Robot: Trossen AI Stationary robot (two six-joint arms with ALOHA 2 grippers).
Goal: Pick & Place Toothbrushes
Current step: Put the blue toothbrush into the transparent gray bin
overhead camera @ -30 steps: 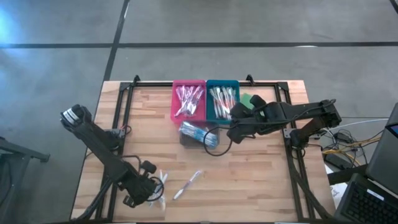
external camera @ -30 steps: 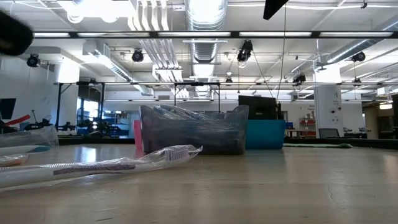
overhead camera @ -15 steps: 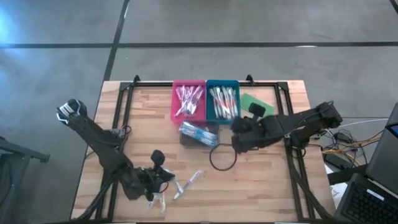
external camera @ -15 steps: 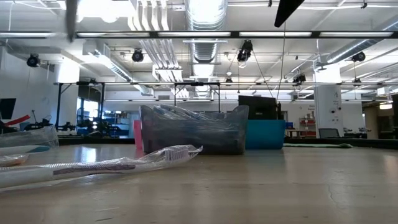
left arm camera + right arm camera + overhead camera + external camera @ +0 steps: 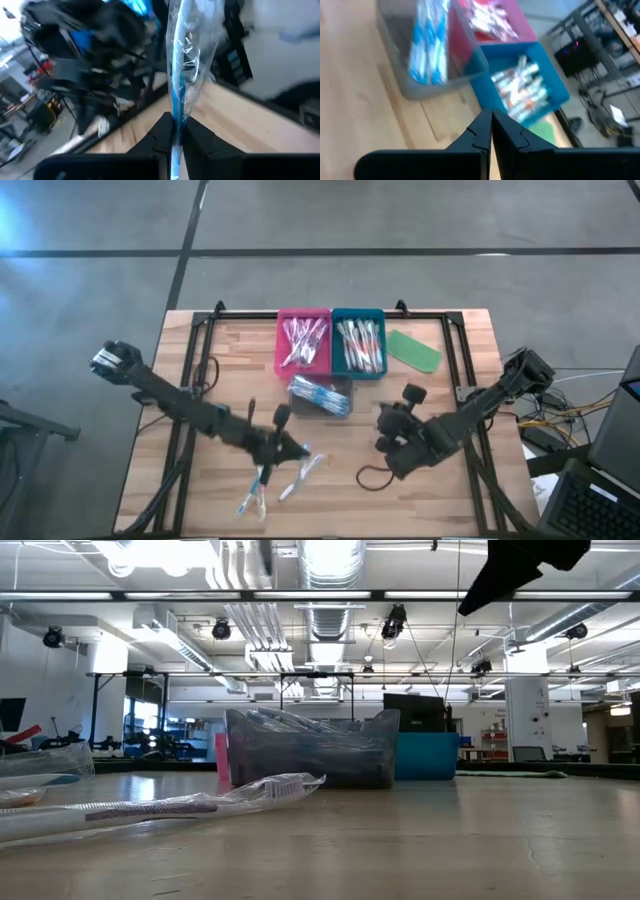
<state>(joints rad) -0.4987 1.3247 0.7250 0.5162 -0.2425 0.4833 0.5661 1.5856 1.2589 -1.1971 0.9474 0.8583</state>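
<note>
Wooden table, pale planks framed by dark rails, carrying all. Toward twelve o'clock, pink tray and blue tray side by side, each filled with toothbrushes, apparently sorted by colour; just below, clear tray with blue ones. Green oblong piece at one o'clock. Left hand near centre, pinched narrow on a wrapped blue toothbrush, lifted, probably bound for a tray. Right hand at four o'clock, closed, empty, descending. Loose wrapped toothbrushes at seven o'clock. No readable writing anywhere.
</note>
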